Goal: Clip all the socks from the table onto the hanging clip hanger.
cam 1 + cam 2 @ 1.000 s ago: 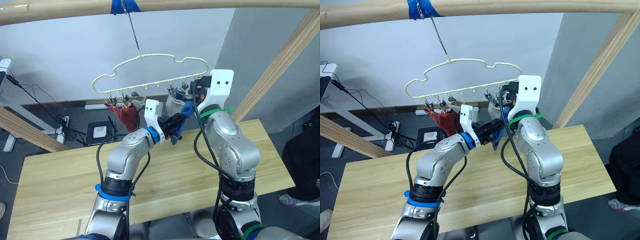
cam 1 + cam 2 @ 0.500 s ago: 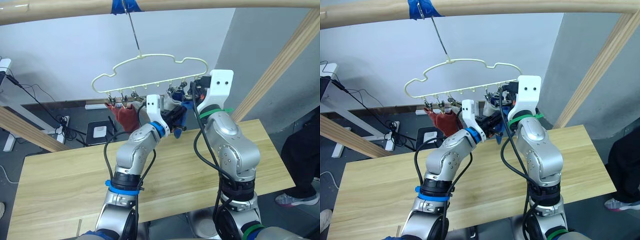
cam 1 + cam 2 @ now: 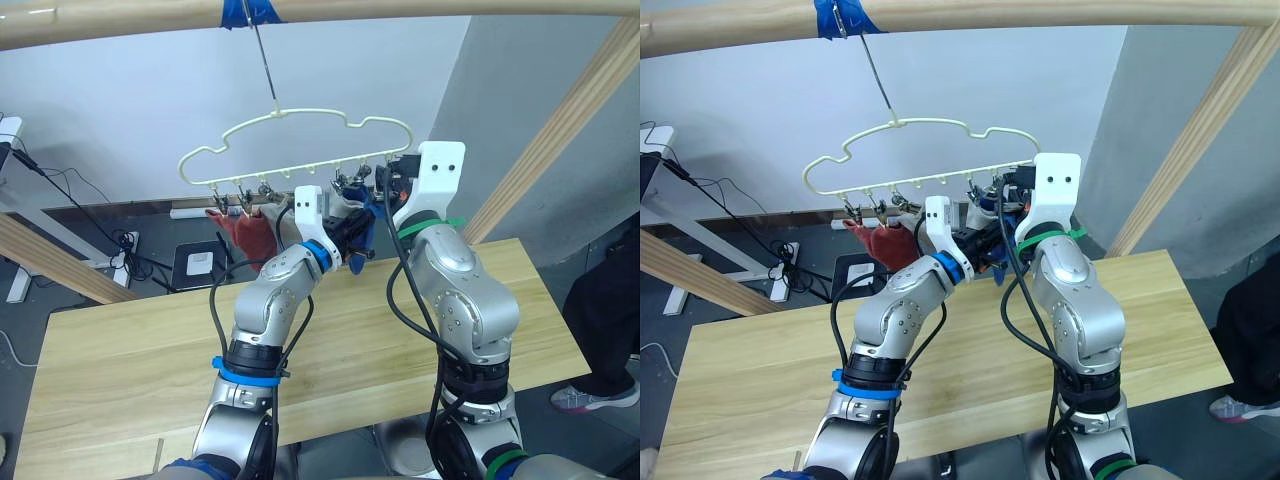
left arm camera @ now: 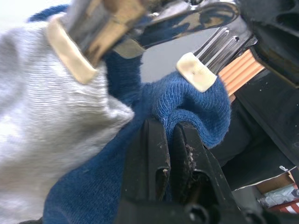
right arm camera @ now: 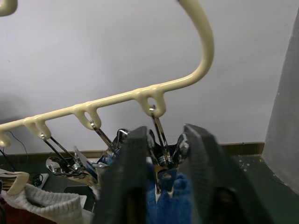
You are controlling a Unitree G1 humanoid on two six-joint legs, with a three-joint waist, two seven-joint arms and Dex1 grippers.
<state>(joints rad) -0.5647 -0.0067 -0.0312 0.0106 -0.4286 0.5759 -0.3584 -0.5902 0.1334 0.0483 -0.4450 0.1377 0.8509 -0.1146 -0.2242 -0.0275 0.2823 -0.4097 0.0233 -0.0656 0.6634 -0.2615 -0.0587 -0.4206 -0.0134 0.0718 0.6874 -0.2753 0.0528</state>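
Overhead, the hanger [image 3: 300, 150] is hanging by its hook, its bar running crosswise and tilting slightly up toward the right claw [image 5: 161, 154], whose fingers are letting go of the end clip [image 5: 163, 140]. Just below, the left claw [image 4: 167, 140] is pinching the blue sock [image 4: 196, 100], holding its edge up between that clip's pads. Beside it, a grey sock [image 4: 42, 107] is dangling from its clip.

Pale cream hanger [image 3: 300, 135] with silvery clips [image 5: 161, 142]; blue sock [image 4: 187, 105], light grey sock [image 4: 51, 121], rust-red sock [image 3: 250, 232]; light wood table [image 3: 120, 370]; black fingers [image 4: 152, 154].
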